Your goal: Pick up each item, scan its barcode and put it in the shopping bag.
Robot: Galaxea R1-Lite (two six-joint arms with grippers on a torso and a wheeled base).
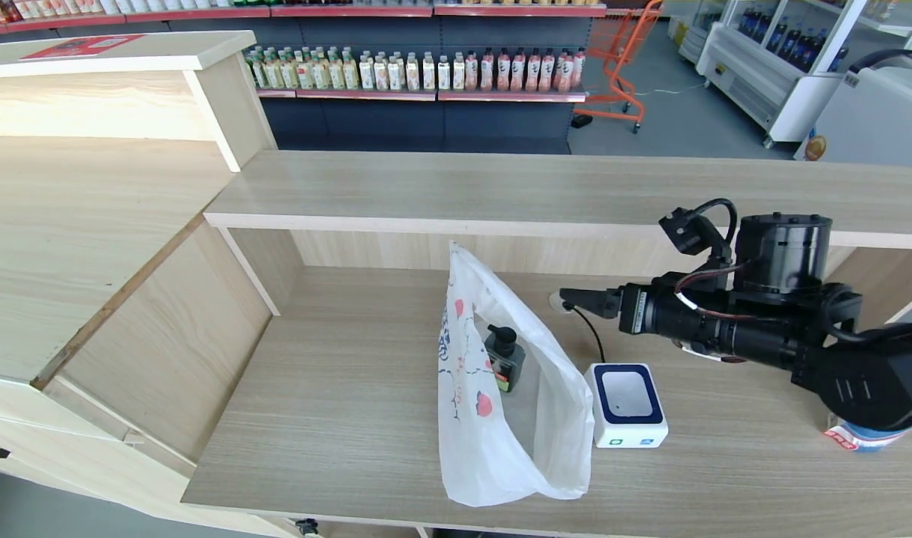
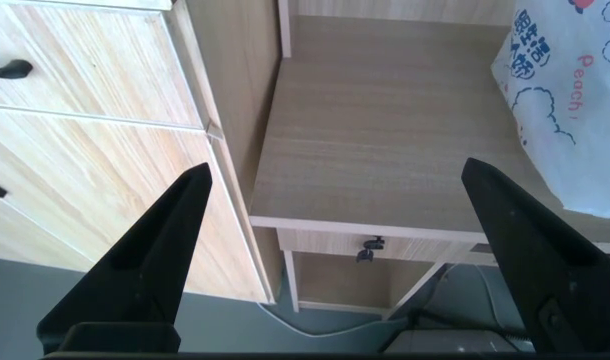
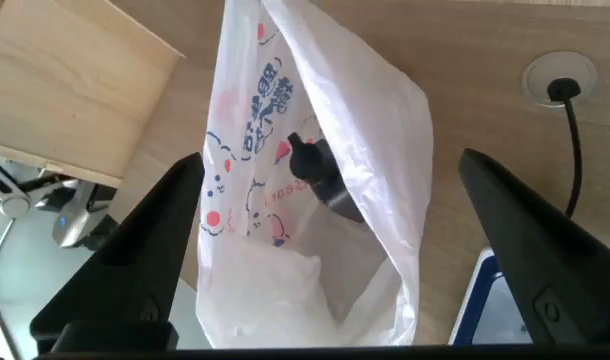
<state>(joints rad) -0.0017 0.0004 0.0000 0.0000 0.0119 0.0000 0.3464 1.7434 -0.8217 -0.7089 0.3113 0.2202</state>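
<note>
Head view over counter [image 1: 336,403], wrist views downward — all share shopping bag [image 1: 467,448]

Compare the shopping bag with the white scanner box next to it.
The shopping bag is soft, crumpled plastic; the scanner is a rigid box. The bag stands taller than the scanner. The bag gapes open, a pump bottle inside; the scanner is closed. Both are mainly white, on the counter.
</note>
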